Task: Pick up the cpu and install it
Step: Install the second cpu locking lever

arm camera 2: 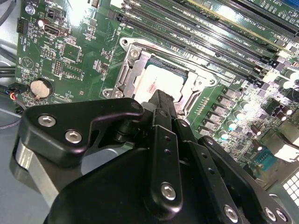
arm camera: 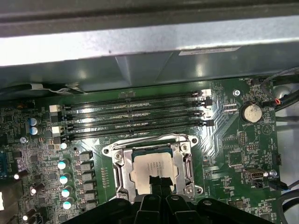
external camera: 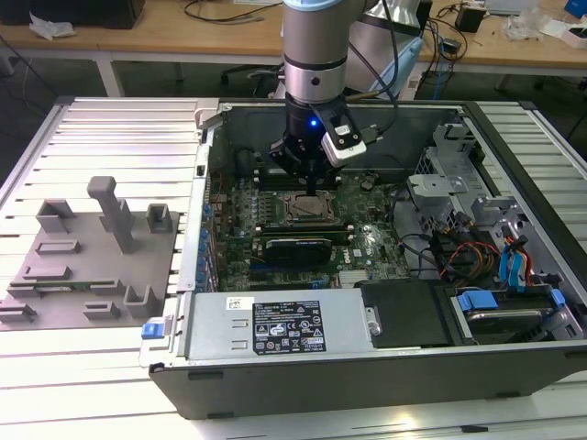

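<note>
Both wrist views show the cpu (arm camera: 154,171) lying flat inside the socket frame (arm camera: 119,175) on the green board (arm camera: 233,144). The gripper (arm camera 2: 161,100) is seen right above it, fingertips closed together, holding nothing. The placing step looks done; a careful move down over the cpu is called for.

A ribbed, light grey metal surface (external camera: 110,137) carries everything. On it, toward the exterior view's left, sits a set of grey plastic fixture blocks (external camera: 92,261). Just beside them, toward the exterior view's right, lies an open computer case (external camera: 367,367) on its side.
</note>
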Action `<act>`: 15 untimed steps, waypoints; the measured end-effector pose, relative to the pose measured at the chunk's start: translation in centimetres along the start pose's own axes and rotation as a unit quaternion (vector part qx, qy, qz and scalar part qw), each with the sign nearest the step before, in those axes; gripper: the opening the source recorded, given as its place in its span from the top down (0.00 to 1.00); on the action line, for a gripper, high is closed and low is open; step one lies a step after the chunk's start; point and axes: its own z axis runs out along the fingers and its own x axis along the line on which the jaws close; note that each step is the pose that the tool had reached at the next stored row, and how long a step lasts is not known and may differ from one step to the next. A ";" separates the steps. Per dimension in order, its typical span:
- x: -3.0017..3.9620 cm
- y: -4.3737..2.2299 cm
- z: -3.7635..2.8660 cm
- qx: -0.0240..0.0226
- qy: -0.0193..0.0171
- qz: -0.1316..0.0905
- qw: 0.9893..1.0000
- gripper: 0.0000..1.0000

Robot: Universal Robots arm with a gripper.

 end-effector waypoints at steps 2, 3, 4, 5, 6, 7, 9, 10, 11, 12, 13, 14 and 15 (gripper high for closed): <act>-0.06 -0.47 0.01 0.000 0.000 0.000 1.000 0.89; -0.18 -1.55 0.04 0.000 0.000 0.000 1.000 0.89; -0.33 -1.93 0.10 0.000 0.000 0.000 1.000 0.89; -0.59 -2.26 0.16 0.000 0.000 0.000 1.000 0.89; -0.70 -2.55 0.20 0.000 0.000 0.000 1.000 0.89; -0.76 -2.74 0.22 0.000 0.000 0.000 1.000 0.89; -0.83 -3.04 0.26 0.000 0.000 0.000 1.000 0.89; -0.84 -3.15 0.28 0.000 0.000 -0.001 1.000 0.89; -0.86 -3.31 0.34 0.000 0.000 -0.005 1.000 0.89; -0.86 -3.37 0.37 -0.001 0.000 -0.007 1.000 0.89; -0.87 -3.43 0.41 -0.001 0.000 -0.013 1.000 0.89; -0.87 -3.50 0.46 -0.001 0.000 -0.019 1.000 0.89; -0.89 -3.62 0.50 -0.002 -0.001 -0.030 1.000 0.89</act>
